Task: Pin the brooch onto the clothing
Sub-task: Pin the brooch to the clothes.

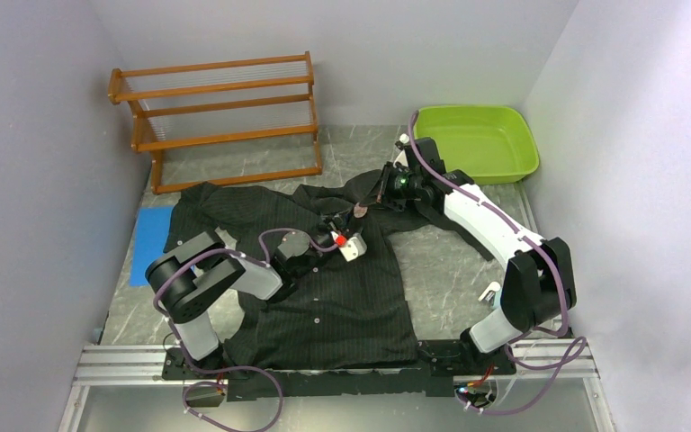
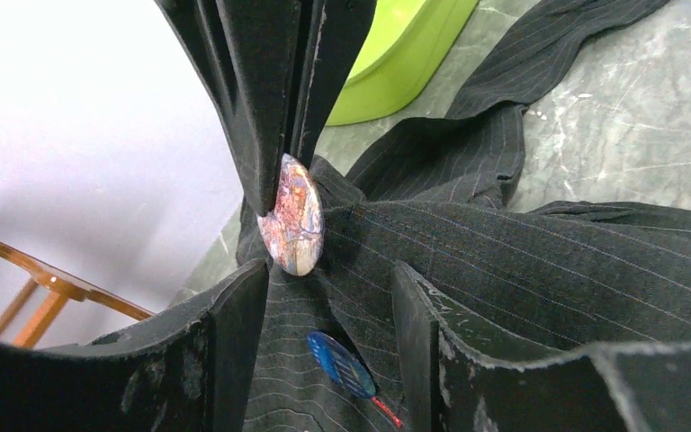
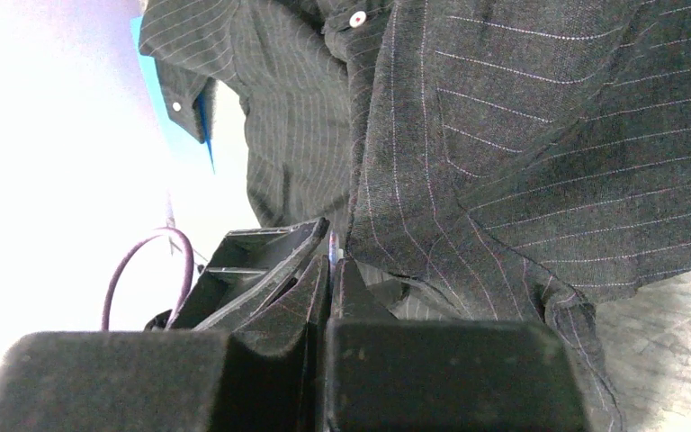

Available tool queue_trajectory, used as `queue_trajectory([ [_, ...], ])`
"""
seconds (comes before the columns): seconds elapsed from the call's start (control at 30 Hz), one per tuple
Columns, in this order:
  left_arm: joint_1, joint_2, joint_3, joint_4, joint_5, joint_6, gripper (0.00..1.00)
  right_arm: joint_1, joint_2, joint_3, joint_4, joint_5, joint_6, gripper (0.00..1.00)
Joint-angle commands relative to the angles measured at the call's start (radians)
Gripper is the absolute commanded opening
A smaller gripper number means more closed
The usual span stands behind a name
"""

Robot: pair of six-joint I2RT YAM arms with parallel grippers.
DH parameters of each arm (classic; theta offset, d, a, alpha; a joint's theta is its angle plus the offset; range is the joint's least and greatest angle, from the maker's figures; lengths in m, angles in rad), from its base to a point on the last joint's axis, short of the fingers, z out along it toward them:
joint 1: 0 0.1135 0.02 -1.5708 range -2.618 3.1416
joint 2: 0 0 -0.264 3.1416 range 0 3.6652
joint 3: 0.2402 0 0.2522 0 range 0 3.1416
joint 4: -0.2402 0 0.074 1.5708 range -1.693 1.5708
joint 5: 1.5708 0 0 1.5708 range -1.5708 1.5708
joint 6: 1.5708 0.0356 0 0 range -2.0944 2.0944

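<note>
While the shirt (image 1: 342,306) is lying spread on the table (image 1: 468,265), the right gripper (image 2: 281,171) is pinching the brooch (image 2: 293,216) in closed fingertips at a raised fold of the upper shirt; the left gripper (image 2: 328,288) is standing open, its fingers (image 2: 225,333) straddling that fold just below the brooch.

Left gripper (image 2: 328,279) open — right gripper (image 2: 276,184) clamped shut, tip-to-tip.
</note>
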Motion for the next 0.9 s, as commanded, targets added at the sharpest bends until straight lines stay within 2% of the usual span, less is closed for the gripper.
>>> queue_trajectory([
  [0.0,-0.004,0.019,0.039,0.123,-0.01,0.134,0.57,-0.012,-0.026,-0.01,0.069,-0.061,0.024,0.0],
  [0.17,-0.006,0.019,0.056,0.133,-0.021,0.167,0.52,-0.018,-0.016,-0.016,0.078,-0.08,0.026,0.0],
  [0.6,-0.005,0.048,0.069,0.158,-0.019,0.224,0.29,-0.021,-0.012,-0.025,0.104,-0.122,0.032,0.0],
  [0.67,-0.006,0.035,0.062,0.152,-0.016,0.229,0.2,-0.024,-0.01,-0.026,0.107,-0.129,0.031,0.0],
  [0.73,-0.006,0.026,0.053,0.153,-0.013,0.227,0.04,-0.029,-0.007,-0.026,0.112,-0.141,0.027,0.0],
  [0.8,-0.005,0.019,0.044,0.16,-0.016,0.222,0.03,-0.031,-0.005,-0.035,0.135,-0.16,0.028,0.06],
  [0.87,-0.006,0.008,0.037,0.158,-0.022,0.215,0.03,-0.034,-0.002,-0.041,0.161,-0.186,0.023,0.24],
])
